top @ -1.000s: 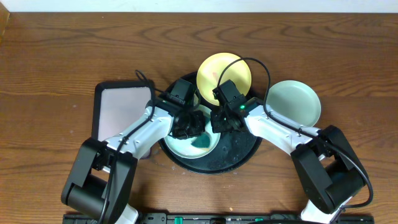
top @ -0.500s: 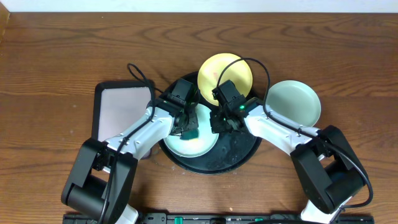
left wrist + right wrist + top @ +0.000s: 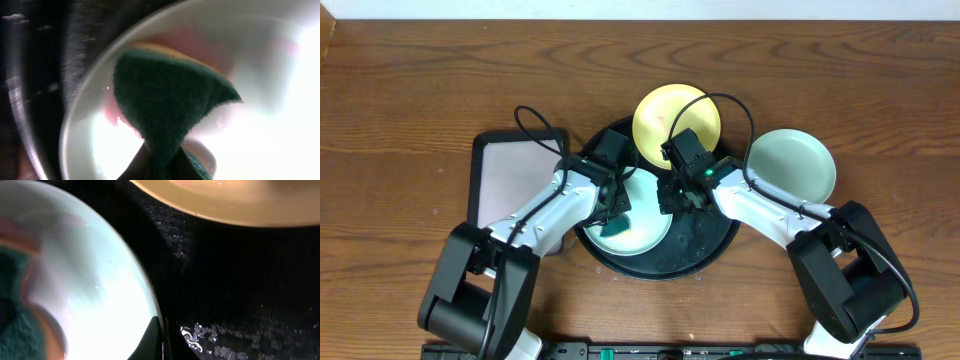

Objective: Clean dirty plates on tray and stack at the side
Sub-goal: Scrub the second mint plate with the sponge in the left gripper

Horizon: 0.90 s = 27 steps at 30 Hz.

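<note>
A pale aqua plate [image 3: 642, 228] lies in the round black tray [image 3: 705, 248]. My left gripper [image 3: 617, 215] is shut on a green sponge [image 3: 167, 107] pressed on that plate [image 3: 260, 135]. My right gripper [image 3: 672, 203] is shut on the plate's right rim [image 3: 150, 310]. A pale yellow plate [image 3: 676, 113] rests on the tray's far edge and shows at the top of the right wrist view [image 3: 225, 202]. A second aqua plate [image 3: 792, 163] sits on the table to the right of the tray.
A rectangular black-rimmed tray with a pale pink inside [image 3: 512, 175] lies to the left of the round tray. Water drops lie on the round tray's floor [image 3: 235, 330]. The wooden table [image 3: 410, 110] surrounds everything.
My left gripper has moved the sponge from the plate's right side toward its left side. The yellow plate has shifted slightly left. The right gripper holds still on the rim.
</note>
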Motion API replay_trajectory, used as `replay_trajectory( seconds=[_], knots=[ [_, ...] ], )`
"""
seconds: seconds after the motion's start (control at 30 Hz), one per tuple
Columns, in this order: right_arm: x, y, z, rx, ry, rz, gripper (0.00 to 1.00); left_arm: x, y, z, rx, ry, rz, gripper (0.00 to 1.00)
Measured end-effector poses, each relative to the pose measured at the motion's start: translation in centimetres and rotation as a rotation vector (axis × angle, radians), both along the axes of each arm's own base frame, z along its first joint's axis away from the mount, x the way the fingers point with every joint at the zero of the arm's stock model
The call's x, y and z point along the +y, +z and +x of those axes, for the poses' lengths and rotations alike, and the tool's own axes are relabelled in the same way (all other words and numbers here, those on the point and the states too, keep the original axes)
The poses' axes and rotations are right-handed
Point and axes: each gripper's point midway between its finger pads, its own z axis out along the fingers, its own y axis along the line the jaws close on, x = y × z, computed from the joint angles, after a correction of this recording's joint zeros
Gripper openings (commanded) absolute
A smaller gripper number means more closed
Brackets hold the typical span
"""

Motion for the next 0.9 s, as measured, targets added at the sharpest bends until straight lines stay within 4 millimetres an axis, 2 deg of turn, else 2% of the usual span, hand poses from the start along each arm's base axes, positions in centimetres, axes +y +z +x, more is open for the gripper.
replay_trajectory(
  seconds=[0.2,0.37,0.47,0.6,0.67,0.8,0.9],
  knots=[
    [0.0,0.0,0.0,-0.002,-0.001,-0.003,0.01,-3.5,0.6,-0.8,0.036,-0.161,-0.198,0.07],
    [0.0,0.0,0.0,-0.002,-0.001,-0.003,0.01,-4.3,0.8,-0.1,-0.005,-0.204,-0.219,0.07],
    [0.0,0.0,0.0,-0.002,-0.001,-0.003,0.01,-3.6,0.7,1.0,-0.056,-0.191,-0.165,0.07],
    [-0.1,0.0,0.0,-0.001,-0.001,-0.003,0.01,-1.7,0.6,2.6,-0.125,-0.135,-0.043,0.07],
    [0.0,0.0,0.0,0.001,0.0,-0.001,0.01,-1.1,0.6,2.9,-0.137,-0.122,-0.013,0.08],
    [0.0,0.0,-0.1,0.003,0.001,0.002,0.01,-0.2,0.7,2.2,-0.102,-0.104,0.038,0.08],
    [0.0,0.0,-0.1,0.003,0.001,0.002,0.01,0.5,1.4,1.2,-0.041,-0.102,0.072,0.07]
  ],
)
